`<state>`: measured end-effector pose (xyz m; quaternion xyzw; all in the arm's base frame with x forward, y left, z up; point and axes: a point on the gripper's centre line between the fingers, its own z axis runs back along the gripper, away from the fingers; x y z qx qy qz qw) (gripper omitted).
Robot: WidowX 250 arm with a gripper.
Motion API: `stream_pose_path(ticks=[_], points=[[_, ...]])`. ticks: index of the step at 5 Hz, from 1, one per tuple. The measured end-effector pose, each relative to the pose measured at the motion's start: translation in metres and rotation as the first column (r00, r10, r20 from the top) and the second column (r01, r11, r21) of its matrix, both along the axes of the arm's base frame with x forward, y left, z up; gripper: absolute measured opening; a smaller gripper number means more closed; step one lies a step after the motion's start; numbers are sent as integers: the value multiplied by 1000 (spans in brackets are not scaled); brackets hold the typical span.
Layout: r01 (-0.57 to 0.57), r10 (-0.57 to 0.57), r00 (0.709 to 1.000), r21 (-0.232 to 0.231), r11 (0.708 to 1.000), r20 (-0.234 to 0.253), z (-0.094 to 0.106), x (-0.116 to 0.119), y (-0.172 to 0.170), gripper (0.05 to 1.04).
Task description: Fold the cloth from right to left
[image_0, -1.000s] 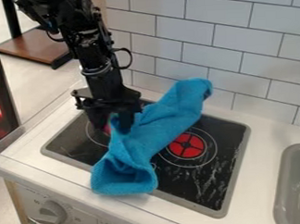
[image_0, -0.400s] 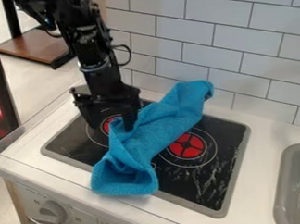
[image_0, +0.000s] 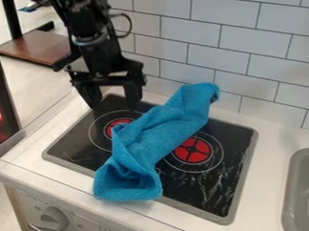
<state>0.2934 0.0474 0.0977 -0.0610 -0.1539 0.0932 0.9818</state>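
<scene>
Wall, white rectangular tiles with grey grout [image_0: 223,10]: behind the black two-finger gripper [image_0: 114,107] and out to its right in view. Counter, smooth white [image_0: 272,137]: below the gripper, spreading to both sides. Cooktop, black glossy panel with grey rim [image_0: 210,192]: beneath the gripper, reaching forward and to the right. Arm, black, jointed, with a cable loop at its side [image_0: 94,43]: entering from the top edge at upper left, sloping slightly rightward on its way down, wrist uppermost, gripper hanging fingers-down over the cooktop's rear left part. Cloth, blue, soft, textured, folded into a long loose bundle [image_0: 164,131]: lower and to the right of the gripper, apart from it, lying diagonally across the cooktop; near end past the front rim onto the counter, far end toward the wall. Sink, grey, rounded corners [image_0: 294,179]: well to the right of the gripper. Gripper state: fingers spread apart, pointing down, nothing between them. Burner discs, round, red, two: one [image_0: 117,126] just below the gripper in view, the other [image_0: 191,150] farther right, beside the cloth.
</scene>
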Motion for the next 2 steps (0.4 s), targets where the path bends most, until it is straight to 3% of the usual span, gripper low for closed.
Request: stream_pose_path(ticks=[1, 2], points=[[18, -18, 999, -3, 1000, 34, 12, 2, -4, 999], [21, -21, 999, -2, 1000, 35, 13, 3, -5, 999]])
